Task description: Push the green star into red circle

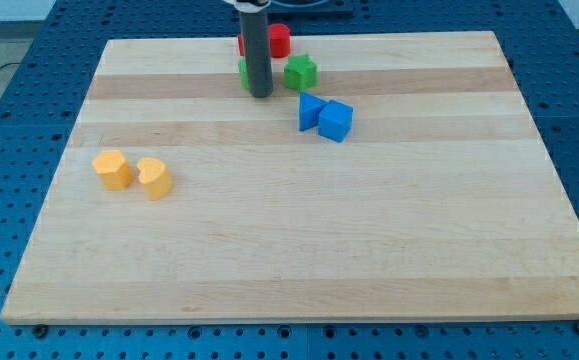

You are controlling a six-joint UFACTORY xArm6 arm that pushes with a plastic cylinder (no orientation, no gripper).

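The green star [301, 72] lies near the view's top, just below and right of the red circle [280, 40], a small gap between them. My rod comes down from the top edge; my tip [260, 94] rests on the board left of the green star and below the red circle. A second green block [243, 72] is mostly hidden behind the rod on its left. Another red block [240, 44] peeks out left of the rod, its shape hidden.
A blue triangular block [310, 110] and a blue cube [336, 121] touch each other below the green star. Two yellow blocks [113, 169] [155, 178] sit side by side at the view's left. The wooden board [299, 250] lies on a blue perforated table.
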